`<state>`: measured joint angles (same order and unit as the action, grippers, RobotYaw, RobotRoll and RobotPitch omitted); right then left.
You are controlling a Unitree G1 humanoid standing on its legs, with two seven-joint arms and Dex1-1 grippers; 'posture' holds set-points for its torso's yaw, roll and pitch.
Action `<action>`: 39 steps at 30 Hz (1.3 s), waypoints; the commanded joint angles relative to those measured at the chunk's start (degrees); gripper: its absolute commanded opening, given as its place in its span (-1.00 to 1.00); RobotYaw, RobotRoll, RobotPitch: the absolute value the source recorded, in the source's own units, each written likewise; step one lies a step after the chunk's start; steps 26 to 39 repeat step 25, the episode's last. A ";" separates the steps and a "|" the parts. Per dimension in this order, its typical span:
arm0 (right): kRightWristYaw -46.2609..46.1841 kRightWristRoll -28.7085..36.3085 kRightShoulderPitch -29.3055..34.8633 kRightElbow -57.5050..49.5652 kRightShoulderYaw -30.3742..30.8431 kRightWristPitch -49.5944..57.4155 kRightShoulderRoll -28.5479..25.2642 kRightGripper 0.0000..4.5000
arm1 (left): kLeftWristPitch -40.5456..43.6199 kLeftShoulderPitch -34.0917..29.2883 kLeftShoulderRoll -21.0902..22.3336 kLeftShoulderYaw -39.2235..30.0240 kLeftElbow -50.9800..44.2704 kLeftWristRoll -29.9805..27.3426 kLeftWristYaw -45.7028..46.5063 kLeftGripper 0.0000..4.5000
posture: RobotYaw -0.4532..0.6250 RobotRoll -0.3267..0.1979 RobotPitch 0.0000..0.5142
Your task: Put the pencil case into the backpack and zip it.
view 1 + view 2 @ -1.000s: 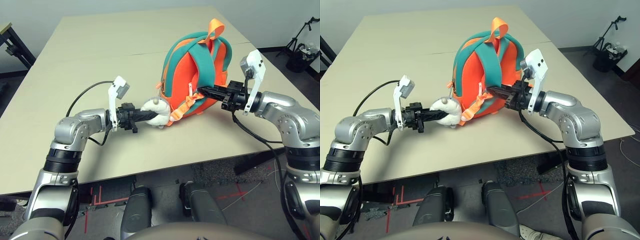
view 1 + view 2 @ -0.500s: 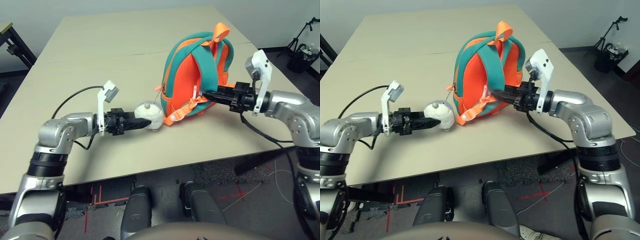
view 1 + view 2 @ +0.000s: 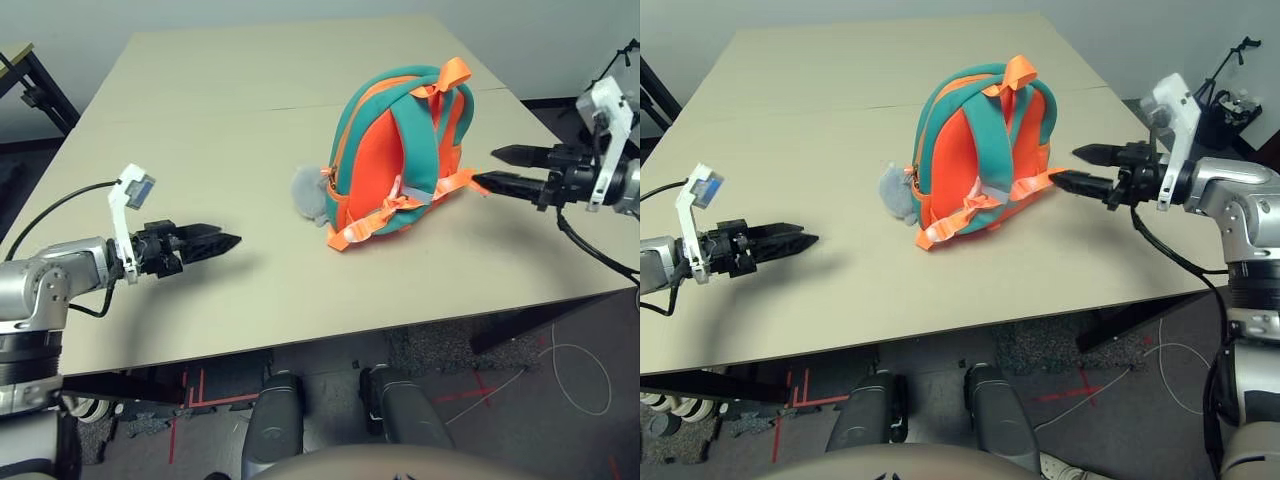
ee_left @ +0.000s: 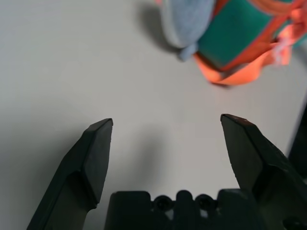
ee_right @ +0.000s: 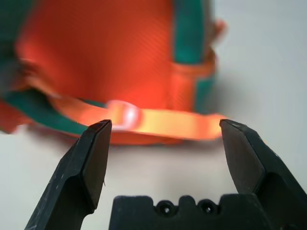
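The teal backpack (image 3: 400,150) stands upright mid-table, its orange back panel and straps facing me. Its grey plush head (image 3: 310,192) pokes out on its left side. The pencil case is out of view. My left gripper (image 3: 228,237) hovers open low over the table, well to the left of the backpack, holding nothing. In the left wrist view its jaws (image 4: 165,124) stand wide, with the plush head (image 4: 184,19) far beyond them. My right gripper (image 3: 485,167) is open just right of the backpack. An orange strap (image 5: 163,122) lies a little beyond its fingertips.
The beige table (image 3: 250,110) has a seam running across its middle, behind the backpack. Its front edge (image 3: 330,335) lies nearer to me than both grippers. A black cable (image 3: 60,200) loops from the left wrist. On the floor at the far right stands dark tripod gear (image 3: 1220,95).
Both grippers have opened and drawn back from the backpack, the left letting go of the plush head and the right leaving the backpack's side. The backpack now stands by itself.
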<state>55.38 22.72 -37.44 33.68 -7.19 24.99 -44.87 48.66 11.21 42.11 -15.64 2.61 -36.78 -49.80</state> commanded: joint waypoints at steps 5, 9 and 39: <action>-13.62 -6.30 -5.27 22.21 -3.43 -19.05 5.94 0.98 | -18.57 -0.47 -10.66 -6.70 3.04 7.20 16.32 1.00 | -0.26 0.25 -0.73; -18.47 -7.64 -6.75 28.38 -4.81 -25.48 8.34 0.98 | -26.65 0.07 -14.12 -8.22 4.23 10.81 22.79 1.00 | -0.23 0.25 -0.73; -30.63 -8.29 -8.64 35.54 -10.06 -35.49 13.29 0.98 | -43.74 -1.98 -18.07 -11.40 11.20 19.92 39.37 1.00 | -0.22 0.25 -0.72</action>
